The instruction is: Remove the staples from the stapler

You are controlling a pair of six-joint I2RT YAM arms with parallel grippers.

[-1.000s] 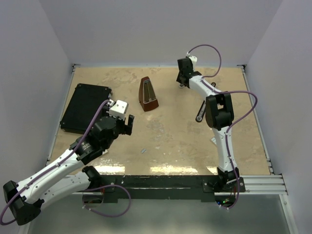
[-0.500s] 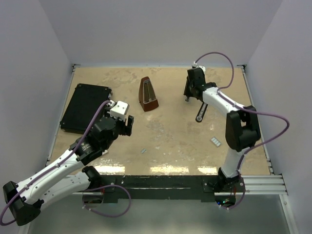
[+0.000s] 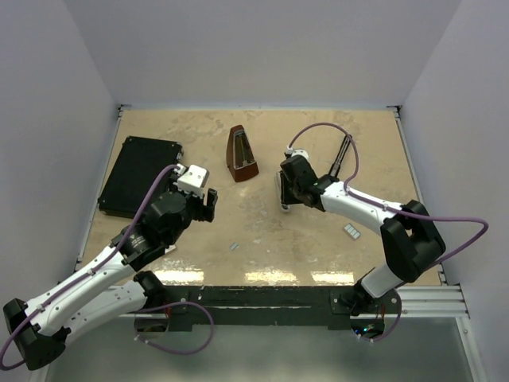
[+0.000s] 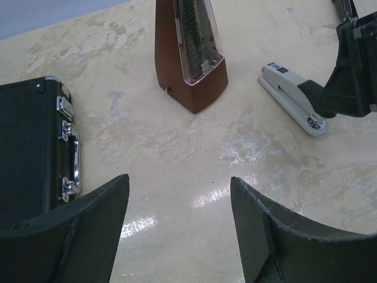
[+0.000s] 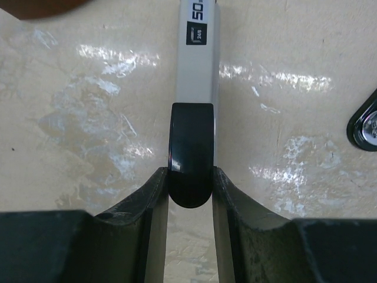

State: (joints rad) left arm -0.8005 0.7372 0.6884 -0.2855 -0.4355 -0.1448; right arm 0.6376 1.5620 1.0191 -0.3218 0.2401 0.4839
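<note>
Right pincer (image 5: 189,174), now mid-table, clenched on stapler (image 5: 197,76) end; left pincer (image 4: 178,183) released, apart.

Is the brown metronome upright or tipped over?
Upright: the metronome stands on its wide base flat on the table, tapering upward, in both the top and left wrist views.
</note>
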